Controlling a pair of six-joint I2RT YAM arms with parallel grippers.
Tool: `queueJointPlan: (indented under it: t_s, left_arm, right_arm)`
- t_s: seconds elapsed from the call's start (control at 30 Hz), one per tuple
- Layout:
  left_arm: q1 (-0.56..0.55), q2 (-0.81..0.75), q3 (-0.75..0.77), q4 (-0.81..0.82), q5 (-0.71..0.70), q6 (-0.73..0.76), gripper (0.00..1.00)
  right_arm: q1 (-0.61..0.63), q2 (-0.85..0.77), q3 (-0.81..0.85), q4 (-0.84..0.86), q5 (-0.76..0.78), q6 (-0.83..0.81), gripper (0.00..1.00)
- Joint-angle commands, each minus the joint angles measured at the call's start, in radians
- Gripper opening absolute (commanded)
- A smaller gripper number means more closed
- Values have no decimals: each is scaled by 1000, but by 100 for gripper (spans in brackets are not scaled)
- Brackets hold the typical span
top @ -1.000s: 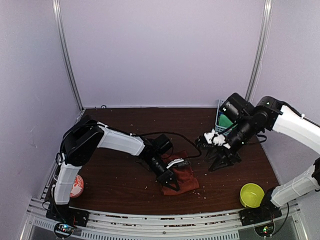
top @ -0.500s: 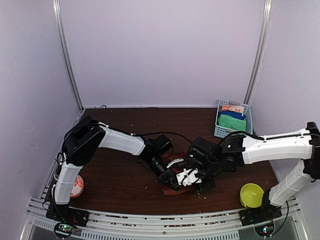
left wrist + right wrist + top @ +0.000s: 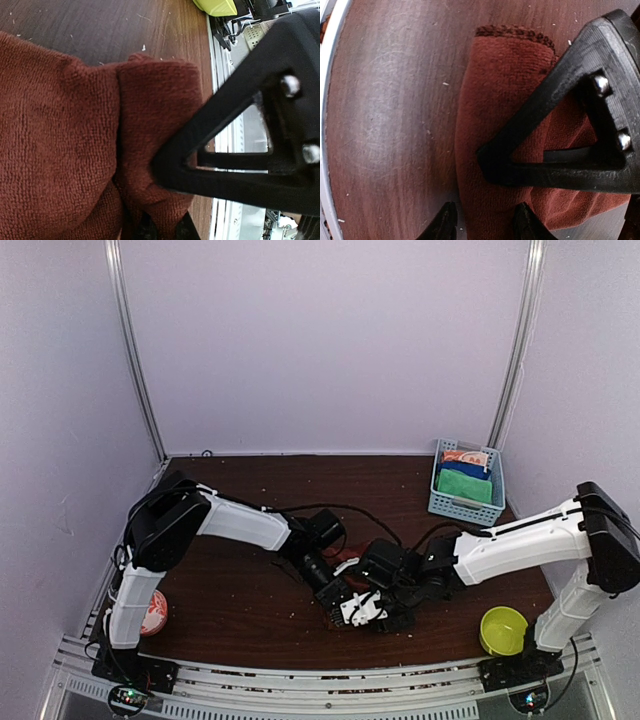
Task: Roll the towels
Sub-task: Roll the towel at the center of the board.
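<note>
Rust-red towel (image 3: pixel 60 150): soft, light, limp terry; likely slumps unless pinned. Lies bunched on table (image 3: pixel 230 590), near-front centre, under both tools. Best hold: folded edge, pinched through both layers. Left gripper (image 3: pixel 338 602): arm stretched low rightward, jaws clamped on towel fold. Right gripper (image 3: pixel 372 615): arm reaching low leftward, finger on cloth; jaws still closing, not yet gripping. Green towel (image 3: pixel 463 485): in basket (image 3: pixel 450 506), back right.

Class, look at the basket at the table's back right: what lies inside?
Inside the basket: a green cloth in front, something blue behind it, an orange-and-white item at the back. Whatever lies under them is covered.
</note>
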Motion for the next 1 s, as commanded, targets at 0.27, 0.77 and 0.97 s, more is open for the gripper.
queueJointPlan:
  t_s: [0.27,0.77,0.97]
  left_arm:
    - [5,-138,-42,-153,-280,53,41]
    - [-23,-841,-451,242,-943,-33,51]
    - [-195,-907,-459,275,-1067,149,54]
  right_arm:
    - [-8,96,19,-69,-31,4,17]
    - [-262,390,367,-495,-579,105,8]
    - [-356,568,515,-621,-640,68,8]
